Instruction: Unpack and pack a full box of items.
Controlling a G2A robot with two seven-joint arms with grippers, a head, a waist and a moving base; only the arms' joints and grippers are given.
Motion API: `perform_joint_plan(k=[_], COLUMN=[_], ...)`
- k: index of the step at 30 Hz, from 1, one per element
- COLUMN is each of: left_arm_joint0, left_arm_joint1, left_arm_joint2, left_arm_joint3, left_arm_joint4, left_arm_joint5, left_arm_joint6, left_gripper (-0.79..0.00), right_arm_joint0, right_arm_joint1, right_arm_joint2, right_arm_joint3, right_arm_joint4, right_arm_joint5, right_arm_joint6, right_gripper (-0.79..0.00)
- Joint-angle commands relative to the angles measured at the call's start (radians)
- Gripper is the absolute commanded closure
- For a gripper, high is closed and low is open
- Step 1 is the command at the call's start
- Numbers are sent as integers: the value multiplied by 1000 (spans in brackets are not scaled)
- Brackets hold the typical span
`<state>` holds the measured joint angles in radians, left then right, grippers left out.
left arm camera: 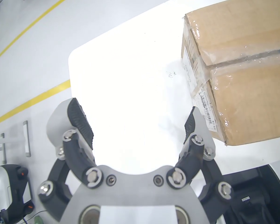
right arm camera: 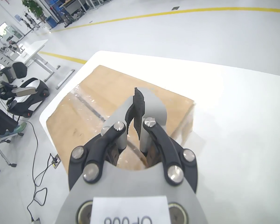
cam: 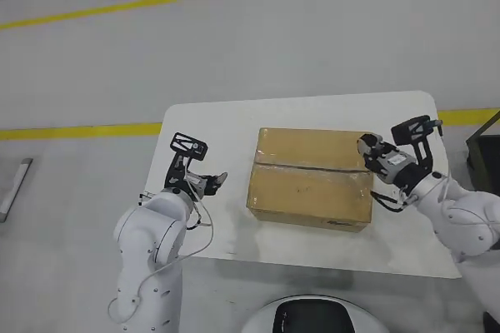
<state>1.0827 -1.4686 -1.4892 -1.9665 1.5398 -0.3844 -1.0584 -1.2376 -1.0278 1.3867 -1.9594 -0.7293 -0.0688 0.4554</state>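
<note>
A brown cardboard box [cam: 311, 176] lies closed on the white table [cam: 217, 125], its centre seam sealed with clear tape [left arm camera: 247, 58]. White labels cover its short side [left arm camera: 201, 96]. My left gripper [cam: 217, 181] is open above bare table to the left of the box [left arm camera: 247, 75], with nothing between its fingers [left arm camera: 80, 117]. My right gripper [cam: 368, 150] is shut and empty, hovering over the box's right end [right arm camera: 84, 108] near the taped seam.
The table's rounded edges [left arm camera: 71, 57] drop to a grey floor with yellow lines [cam: 67, 131]. A dark frame [cam: 492, 154] stands off the table's right side. Bare table lies left of the box and behind it.
</note>
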Motion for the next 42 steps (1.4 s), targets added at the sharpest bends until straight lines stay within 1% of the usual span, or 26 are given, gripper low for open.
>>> perform_joint_plan(k=[1, 4, 10, 16, 21, 24, 27, 42], left_arm_joint0=[0, 0, 0, 0, 0, 0, 0, 0], left_arm_joint1=[0, 0, 0, 0, 0, 0, 0, 0], left_arm_joint2=[0, 0, 0, 0, 0, 0, 0, 0], left_arm_joint3=[0, 0, 0, 0, 0, 0, 0, 0], left_arm_joint4=[0, 0, 0, 0, 0, 0, 0, 0], left_arm_joint5=[0, 0, 0, 0, 0, 0, 0, 0], left_arm_joint6=[0, 0, 0, 0, 0, 0, 0, 0], left_gripper=[-785, -785, -785, -785, -785, -785, -785, -785], right_arm_joint0=[19, 67, 208, 354, 425, 436, 429, 349], right_arm_joint1=[-8, -25, -79, -139, -186, -203, -210, -213], right_arm_joint2=[-70, -188, -406, -557, -648, -672, -672, -572], right_arm_joint3=[-23, -22, 58, 159, 273, 314, 337, 337], right_arm_joint4=[-42, -140, -236, -288, -294, -302, -313, -305], right_arm_joint5=[21, 66, 188, 275, 312, 317, 310, 263], right_arm_joint6=[-16, -40, -107, -143, -145, -149, -152, -101], right_gripper=[0, 0, 0, 0, 0, 0, 0, 0])
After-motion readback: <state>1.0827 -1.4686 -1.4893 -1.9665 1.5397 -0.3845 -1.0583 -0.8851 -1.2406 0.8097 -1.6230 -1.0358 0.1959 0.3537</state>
